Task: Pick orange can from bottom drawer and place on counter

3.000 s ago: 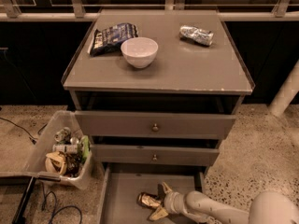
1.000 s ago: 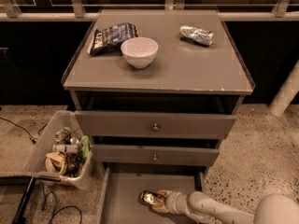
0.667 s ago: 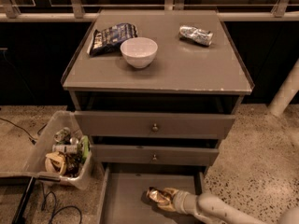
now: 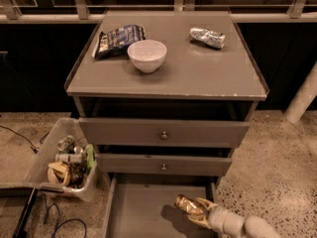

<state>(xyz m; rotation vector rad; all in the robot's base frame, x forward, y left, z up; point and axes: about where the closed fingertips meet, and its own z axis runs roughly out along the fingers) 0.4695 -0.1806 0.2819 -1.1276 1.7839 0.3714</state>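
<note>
The orange can [image 4: 185, 204] is a small shiny orange-gold dented can, held above the floor of the open bottom drawer [image 4: 143, 212] at its right side. My gripper [image 4: 194, 211] is shut on the can, with pale fingers [image 4: 203, 217] wrapped around its lower end. The arm comes in from the bottom right corner. The counter [image 4: 198, 68] is the flat grey cabinet top above the drawers.
On the counter stand a white bowl [image 4: 147, 55], a dark snack bag [image 4: 118, 38] and a silver-grey dented can [image 4: 207, 37]. Two drawer fronts with round knobs [image 4: 163, 135] overhang the bottom drawer. A clear bin of rubbish [image 4: 67, 162] stands on the floor to the left.
The gripper closed on the orange can and has lifted it up off the drawer floor, moving slightly right and up. Nothing on the counter has moved.
</note>
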